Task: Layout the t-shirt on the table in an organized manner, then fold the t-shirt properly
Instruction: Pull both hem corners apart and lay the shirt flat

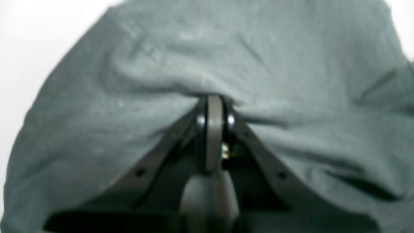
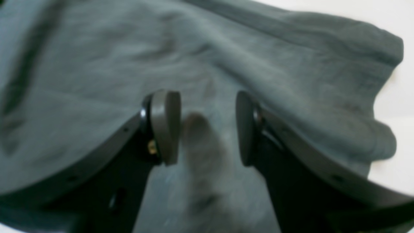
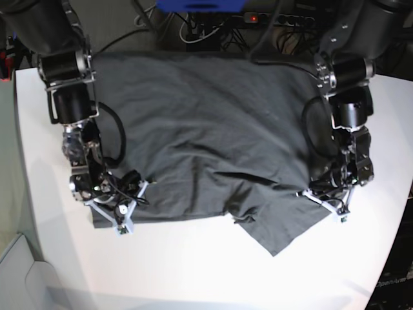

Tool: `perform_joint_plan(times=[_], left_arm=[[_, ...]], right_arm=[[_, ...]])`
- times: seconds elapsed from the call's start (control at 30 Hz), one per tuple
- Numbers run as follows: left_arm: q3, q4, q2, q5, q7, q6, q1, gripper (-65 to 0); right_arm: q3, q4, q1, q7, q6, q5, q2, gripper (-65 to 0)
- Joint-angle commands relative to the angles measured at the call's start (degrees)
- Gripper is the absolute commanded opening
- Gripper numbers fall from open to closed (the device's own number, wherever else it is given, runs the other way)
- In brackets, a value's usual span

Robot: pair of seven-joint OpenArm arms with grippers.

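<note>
Closest to the left wrist camera, the left end effector [image 1: 214, 106] is sitting with its pads pressed flat together, pinching a raised ridge of the t-shirt [image 1: 291, 81] between them. Seen from the right wrist camera, the right end effector [image 2: 207, 127] is standing with its pads apart, straddling the cloth, one pad [image 2: 166, 126] on either side of a low fold; whether the pads are touching the fabric cannot be told.

From the base camera, the t-shirt [image 3: 206, 135] is lying spread and wrinkled across the middle of the white counter [image 3: 193, 271], its far edge reaching the counter's back edge. One corner is trailing toward the counter's near edge. Both end effectors are working at the shirt's near hem, one at each side, the left [image 3: 329, 205] and the right [image 3: 122, 210].
</note>
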Motion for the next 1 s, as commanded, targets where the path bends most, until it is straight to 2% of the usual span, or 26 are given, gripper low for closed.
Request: perform_joint_plan(times=[0.0,0.2,0.3,0.53,0.8,0.97], left_arm=[[0.0,-0.6,-1.2,0.0,-0.8,0.0,-1.2,-64.6],[-0.1,-6.5,-3.7,-0.1,-6.2,0.0,-1.3,-64.6],[-0.2,-9.2,-5.3,-0.2,-7.5,0.0,-1.3,-64.6],[-6.5,-9.3,-5.4,-0.2,-8.2,0.0,-1.4,-64.6],[-6.8,-2.9,-1.0,-0.2,-7.9,-0.1,-2.2,-64.6],[-6.8,5.1,1.4,-0.2,-2.8,-0.1,-2.2,-64.6]], right_arm=[[0.2,-0.3,2.1,1.7,0.2,0.4,0.1,-41.0],[0.1,-10.4,5.6,7.6,0.1,0.3,0.3,-51.1],[0.1,-17.1,8.1,10.3,0.1,0.2,0.4,-51.8],[0.1,-30.5,13.6,19.1,-0.1,0.2,0.6,-51.8],[0.2,-31.5,16.9,20.7,-0.1,0.3,1.8,-52.0],[0.2,-30.3,18.0,20.8,0.0,0.4,1.9,-52.0]])
